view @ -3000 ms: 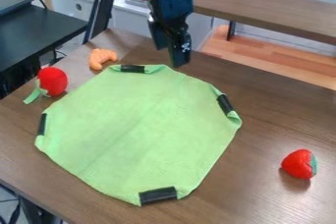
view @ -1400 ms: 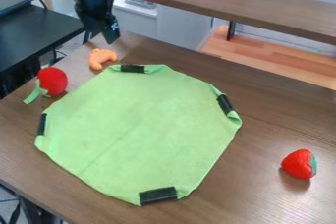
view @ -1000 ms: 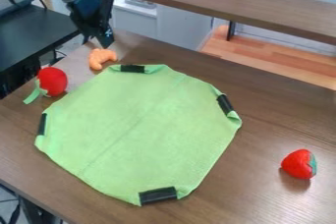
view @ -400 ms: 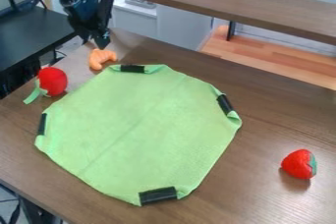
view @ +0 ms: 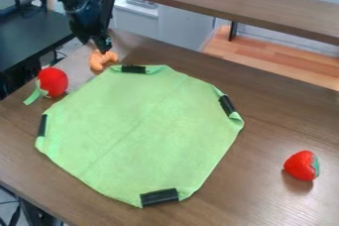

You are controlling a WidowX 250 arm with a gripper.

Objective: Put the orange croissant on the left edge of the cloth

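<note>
One move counts: my hand [view: 94, 46] swung left from near the cloth's far edge, then dropped to the croissant [view: 97, 61]. Last bit was small, mostly down. Fingers apart, nothing clamped. Tips are right at the croissant's far side; one overlaps it in view, contact I can't confirm. Croissant hasn't shifted: on the surface [view: 271, 121], just off the far left corner of the cloth [view: 139, 121].

For the task: approach nearly done, grasp isn't. I'd judge next is a bit lower, straddle, close, lift. Then carry toward the near left to the edge by the left strip [view: 42, 125]. Risks: closing on the tip only, or nudging it away. Should be soft and light, so a squeeze ought to hold. The left red toy [view: 53, 81] is close to the direct path; go over it or swing across the cloth.

Counts, left to right:
- Red toys: 2. Left one beside the cloth, green leaf toward me; right one [view: 303, 165] well apart from the cloth. Neither has moved.
- Black strips: 4, at the cloth's left, far, near and right edges.
- Croissant: 1.
- Hand: 1.
- Cloth: 1, green, lying flat apart from folded edges, same spot as before.
</note>
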